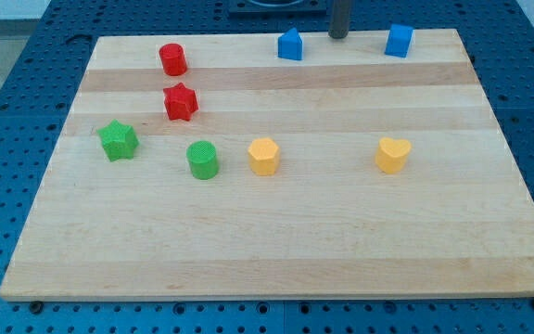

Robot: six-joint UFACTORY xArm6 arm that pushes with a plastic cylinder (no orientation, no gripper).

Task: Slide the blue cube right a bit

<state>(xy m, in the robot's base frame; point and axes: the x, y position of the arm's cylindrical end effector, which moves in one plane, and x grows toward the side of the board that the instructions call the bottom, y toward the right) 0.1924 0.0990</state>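
The blue cube (399, 41) sits near the top edge of the wooden board (286, 241), right of centre. My tip (338, 35) is at the view's top, left of the blue cube with a gap between them. A second blue block with a pointed top (290, 44) lies left of my tip. The tip touches neither block.
A red cylinder (173, 59) and a red star (181, 102) lie at the upper left. A green star (119, 141) and a green cylinder (203, 160) lie at mid left. A yellow hexagon (263, 157) and a yellow heart (393, 155) lie in the middle row.
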